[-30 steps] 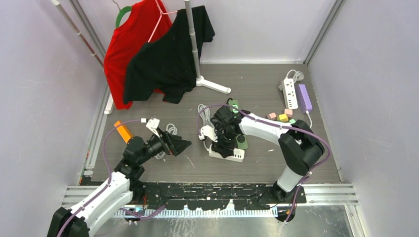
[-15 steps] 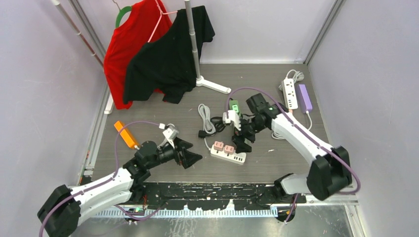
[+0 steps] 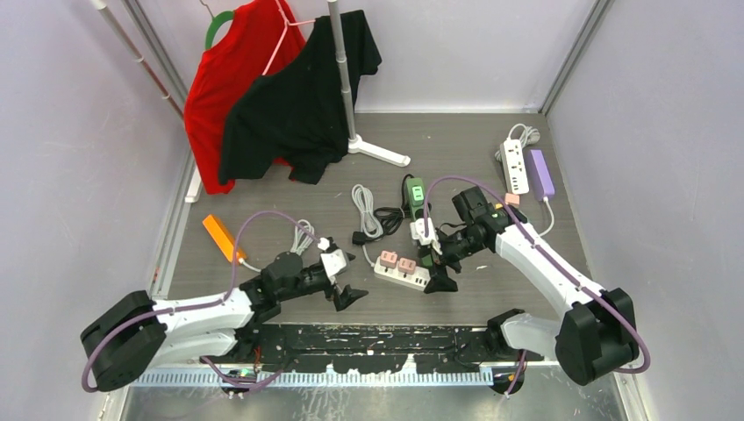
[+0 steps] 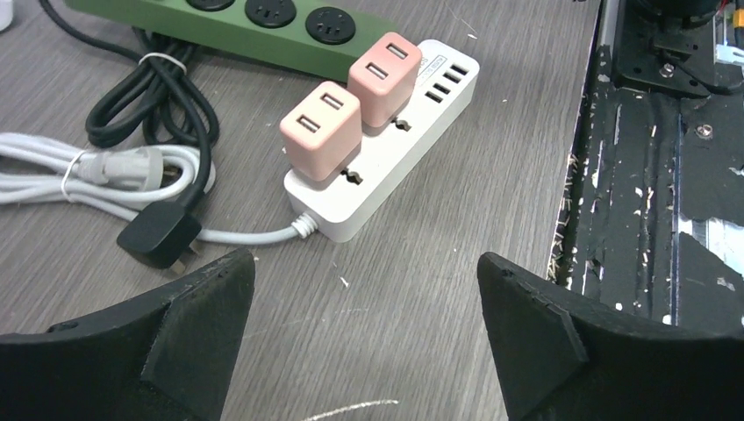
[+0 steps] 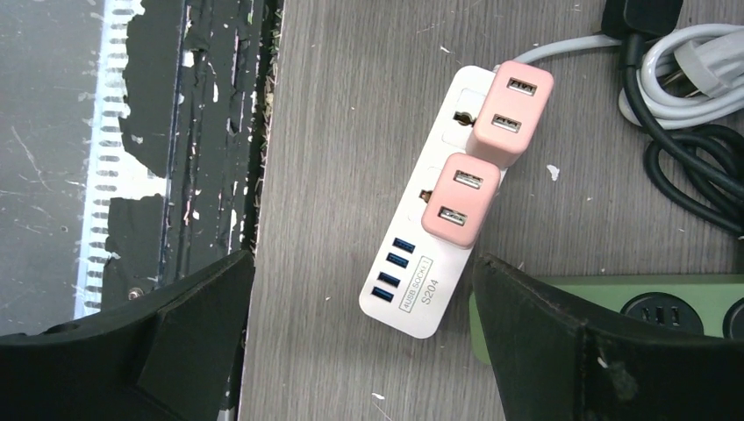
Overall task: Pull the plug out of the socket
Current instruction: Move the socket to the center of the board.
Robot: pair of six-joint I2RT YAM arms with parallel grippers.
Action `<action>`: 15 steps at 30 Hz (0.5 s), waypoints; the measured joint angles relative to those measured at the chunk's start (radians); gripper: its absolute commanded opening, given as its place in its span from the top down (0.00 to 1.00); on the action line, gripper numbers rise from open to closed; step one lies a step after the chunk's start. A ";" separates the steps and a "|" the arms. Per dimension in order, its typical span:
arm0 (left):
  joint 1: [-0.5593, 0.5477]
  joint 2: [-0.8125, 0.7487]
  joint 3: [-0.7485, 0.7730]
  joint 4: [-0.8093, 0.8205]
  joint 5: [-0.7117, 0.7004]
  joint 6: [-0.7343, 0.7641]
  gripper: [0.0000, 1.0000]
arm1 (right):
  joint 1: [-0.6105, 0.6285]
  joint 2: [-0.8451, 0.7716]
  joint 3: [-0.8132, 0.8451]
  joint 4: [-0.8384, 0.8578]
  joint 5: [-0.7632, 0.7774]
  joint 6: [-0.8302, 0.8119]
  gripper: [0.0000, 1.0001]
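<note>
A white power strip, the socket [image 3: 405, 272] [image 4: 377, 153] [image 5: 419, 289], lies near the table's front edge. Two pink plugs sit upright in it: one near its cable end [image 3: 389, 259] [image 4: 320, 132] [image 5: 511, 110], the other mid-strip [image 3: 407, 264] [image 4: 383, 79] [image 5: 460, 200]. My left gripper [image 3: 345, 282] [image 4: 364, 338] stands open and empty, low over the table just left of the strip. My right gripper [image 3: 436, 269] [image 5: 364, 338] hangs open and empty at the strip's USB end, touching nothing.
A green power strip [image 3: 415, 195] [image 4: 237, 26] [image 5: 614, 307] lies just behind the white one, beside coiled black [image 3: 386, 217] and white [image 3: 364, 210] cables. An orange block [image 3: 219, 237] sits left. Two more strips [image 3: 515, 165] lie back right, and a clothes stand [image 3: 346, 88] is at the back.
The right gripper has lifted off the white strip, swung right and come to hang above its USB end with the jaws opening wide. The left gripper has slid right toward the strip.
</note>
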 measured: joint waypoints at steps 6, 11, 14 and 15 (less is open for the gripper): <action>0.018 0.135 0.033 0.074 0.058 0.033 0.00 | 0.000 0.011 0.000 0.001 0.011 -0.016 0.00; 0.046 0.233 0.034 0.145 0.100 0.043 0.07 | 0.000 0.018 0.000 0.019 0.031 -0.011 0.01; 0.060 0.299 0.048 0.174 0.142 0.073 0.09 | 0.000 0.023 0.000 0.027 0.038 -0.010 0.01; 0.070 0.332 0.056 0.190 0.164 0.083 0.10 | 0.000 0.026 0.000 0.030 0.042 -0.010 0.01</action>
